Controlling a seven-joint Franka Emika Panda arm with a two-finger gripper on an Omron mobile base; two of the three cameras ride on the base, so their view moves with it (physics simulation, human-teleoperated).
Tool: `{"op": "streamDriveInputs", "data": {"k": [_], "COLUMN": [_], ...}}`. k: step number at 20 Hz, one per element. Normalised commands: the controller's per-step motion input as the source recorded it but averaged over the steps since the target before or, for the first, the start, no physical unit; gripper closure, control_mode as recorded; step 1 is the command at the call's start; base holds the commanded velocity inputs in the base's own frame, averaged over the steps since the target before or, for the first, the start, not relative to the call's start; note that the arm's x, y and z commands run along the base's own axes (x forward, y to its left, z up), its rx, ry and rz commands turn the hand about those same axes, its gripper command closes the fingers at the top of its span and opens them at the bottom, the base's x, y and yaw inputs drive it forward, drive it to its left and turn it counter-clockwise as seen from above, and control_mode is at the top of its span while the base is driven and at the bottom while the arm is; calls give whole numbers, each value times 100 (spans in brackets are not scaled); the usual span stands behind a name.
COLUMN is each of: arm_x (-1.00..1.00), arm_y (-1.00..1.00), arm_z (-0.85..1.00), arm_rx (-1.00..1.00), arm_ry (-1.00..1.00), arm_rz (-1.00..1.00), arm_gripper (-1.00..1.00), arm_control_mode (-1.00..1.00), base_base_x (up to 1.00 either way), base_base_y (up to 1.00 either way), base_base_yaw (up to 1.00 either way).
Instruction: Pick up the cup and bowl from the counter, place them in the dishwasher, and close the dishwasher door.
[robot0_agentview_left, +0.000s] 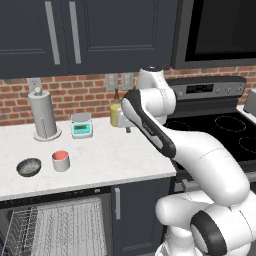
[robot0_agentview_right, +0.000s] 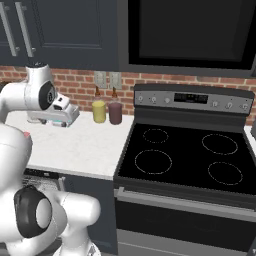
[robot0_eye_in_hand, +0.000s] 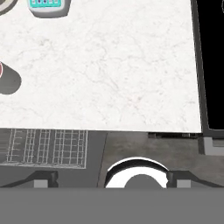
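Note:
The cup (robot0_agentview_left: 61, 160), short and white-grey with a red inside, stands on the white marbled counter (robot0_agentview_left: 115, 155) near its front edge. Just left of it sits the bowl (robot0_agentview_left: 29, 167), dark-rimmed and speckled. My gripper (robot0_agentview_left: 127, 129) hangs open over the counter's back right part, well to the right of both, holding nothing. In the hand view its finger tips (robot0_eye_in_hand: 43, 179) stand wide apart, and the cup (robot0_eye_in_hand: 6, 78) is cut off at the left edge. The dishwasher (robot0_agentview_left: 60, 225) below the counter stands open with its wire rack (robot0_eye_in_hand: 43, 146) showing. Its door is partly in view.
A paper towel holder (robot0_agentview_left: 44, 115) and a small scale (robot0_agentview_left: 81, 125) stand at the counter's back. A yellow bottle (robot0_agentview_right: 99, 111) and a maroon bottle (robot0_agentview_right: 115, 113) stand by the brick wall. The black stovetop (robot0_agentview_right: 185, 157) adjoins the counter on the right.

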Motion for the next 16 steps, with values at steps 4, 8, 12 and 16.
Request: {"op": "streamDriveInputs", "data": {"k": [4, 8, 12, 16], "arm_x": [7, 17, 16, 20], "arm_y": [99, 96, 85, 43], "arm_z": [-3, -13, -16, -25], "arm_rx": [-4, -4, -2, 0], "arm_ry": [1, 7, 10, 12], "arm_rz": [-1, -2, -1, 0], "arm_gripper": [-100, -100, -100, -100], "arm_control_mode": [-100, -100, -100, -100], "base_base_x": [0, 0, 0, 0], "base_base_y": [0, 0, 0, 0], "base_base_yaw": [0, 0, 0, 0]}}
